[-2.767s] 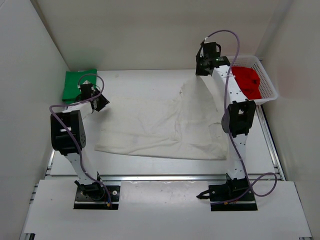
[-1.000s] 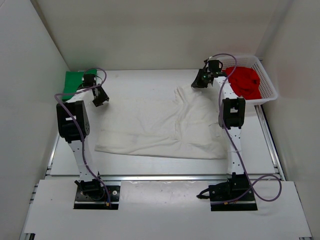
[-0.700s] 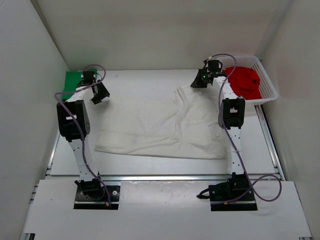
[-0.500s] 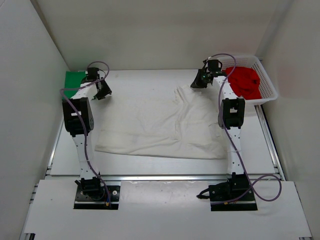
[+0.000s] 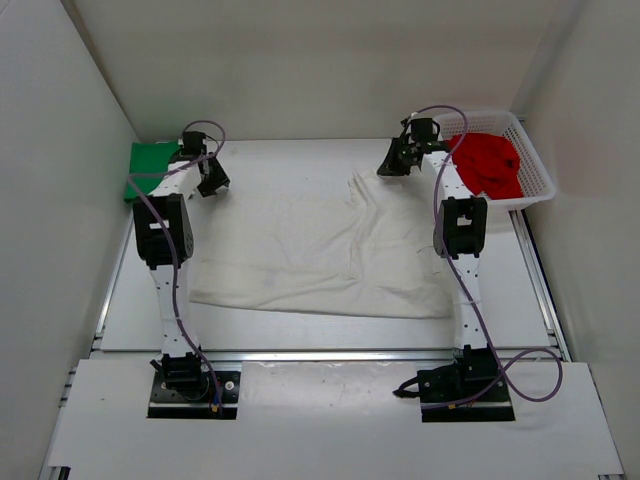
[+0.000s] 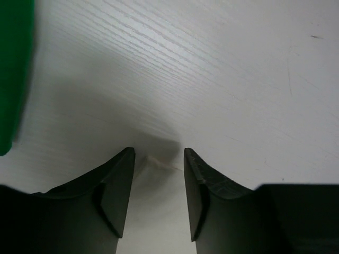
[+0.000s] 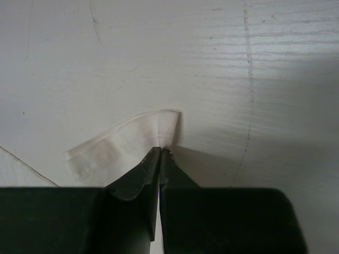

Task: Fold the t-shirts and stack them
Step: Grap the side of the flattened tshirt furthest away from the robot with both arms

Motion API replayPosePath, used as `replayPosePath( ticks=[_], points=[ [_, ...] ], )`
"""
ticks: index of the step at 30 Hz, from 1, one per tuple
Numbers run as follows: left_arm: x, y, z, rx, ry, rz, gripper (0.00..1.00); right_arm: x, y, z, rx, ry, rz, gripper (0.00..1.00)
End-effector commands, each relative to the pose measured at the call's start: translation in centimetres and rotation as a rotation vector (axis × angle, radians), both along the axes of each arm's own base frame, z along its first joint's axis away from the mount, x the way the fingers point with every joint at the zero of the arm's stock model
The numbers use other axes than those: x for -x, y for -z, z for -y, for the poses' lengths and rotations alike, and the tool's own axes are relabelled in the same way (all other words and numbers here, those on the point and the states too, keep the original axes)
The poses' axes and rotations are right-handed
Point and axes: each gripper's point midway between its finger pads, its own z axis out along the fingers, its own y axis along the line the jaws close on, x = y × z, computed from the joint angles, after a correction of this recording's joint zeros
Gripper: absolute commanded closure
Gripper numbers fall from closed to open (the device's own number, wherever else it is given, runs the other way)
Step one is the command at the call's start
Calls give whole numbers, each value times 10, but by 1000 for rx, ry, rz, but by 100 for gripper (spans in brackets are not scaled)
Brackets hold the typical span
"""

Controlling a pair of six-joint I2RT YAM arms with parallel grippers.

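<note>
**Right arm lowered, left arm reaching further out**

Since the earliest frame, the right gripper [image 5: 390, 166] has come down. It was holding a far corner of the large off-white cloth t-shirt [image 5: 320, 250] up in the air and is now at table level, so the cloth lies flat. The left gripper [image 5: 212, 181] has moved further from its base, towards the shirt's far left corner.

From above, the off-white shirt is spread over the middle of the white wood-grain table [image 5: 290, 160]. Its long axis runs left to right, and I cannot tell which edge carries the collar. The right gripper sits at the shirt's far right corner and the left gripper at its far left corner. A folded bright green cloth t-shirt [image 5: 150, 165] lies in the far left corner of the table, just beside the left arm. A bright red cloth t-shirt [image 5: 490, 162] is bunched inside the white plastic mesh basket [image 5: 538, 178] at the far right. Plain white walls [image 5: 300, 70] close in the table on the left, back and right.

In the left wrist view, the dark fingers [image 6: 119, 180] stand spread. An edge of the off-white cloth lies on the table between them, and they have not closed on it. The green shirt fills the left margin, apart from the fingers.

In the right wrist view, the fingers [image 7: 140, 180] are pressed together on a fold of the off-white shirt. A short hemmed flap sticks out to the left of the tips and lies flat on the scratched table.
</note>
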Motion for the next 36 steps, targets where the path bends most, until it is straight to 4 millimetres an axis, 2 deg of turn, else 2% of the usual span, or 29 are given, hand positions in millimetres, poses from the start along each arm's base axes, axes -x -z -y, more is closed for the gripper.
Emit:
replayPosePath(
  ticks=[1,2,4,6,9,10,11,14,17,18,19,20,21,22,26,28,29,31,34,36],
  points=[
    [11,-11,-13,-34,-36,-10,44,-10,-26,2,-16,-4,63,100],
    [11,-11,-13,-37,-30,-4,42,-9,-27,-2,-15,-12,66,99],
    [10,-14,-11,-44,-24,2,42,-9,-25,2,-9,-7,59,100],
    [10,-8,-4,-51,4,-20,52,-10,-26,5,-10,1,64,100],
    [7,-4,4,-93,48,-60,59,-11,-27,4,-19,1,66,100],
    [5,-9,1,-107,48,-63,62,-11,-30,5,-18,3,70,100],
    [6,-5,-4,-133,44,-76,63,-12,-34,5,-16,4,79,100],
    [7,-3,-3,-134,52,-81,70,-14,-42,4,-22,5,95,100],
    [8,-3,3,-105,42,-67,83,-12,-41,8,-27,9,82,100],
    [6,-5,0,-100,31,-57,87,-14,-49,8,-23,4,104,100],
    [7,-8,-3,-98,22,-50,92,-14,-48,10,-19,11,97,100],
    [9,-3,-4,-91,15,-58,97,-15,-50,11,-20,8,106,100],
    [7,-11,-4,-87,8,-37,100,-14,-52,11,-21,7,108,100],
    [8,-14,-10,-86,2,-26,100,-14,-56,10,-28,7,110,100],
    [9,-23,-9,-65,-15,10,100,-14,-72,17,-28,8,132,100],
    [10,-36,-11,-50,-28,37,100,-10,-88,14,-26,-9,149,100],
    [10,-43,-6,-33,-18,56,100,-10,-100,17,-22,-11,169,100],
    [10,-57,-5,-5,-30,102,100,1,-108,12,0,-36,159,100],
    [16,-64,-1,4,-20,114,100,12,-133,5,41,-53,179,100],
    [21,-68,-2,6,-16,115,100,23,-149,11,72,-44,175,100]
  ],
)
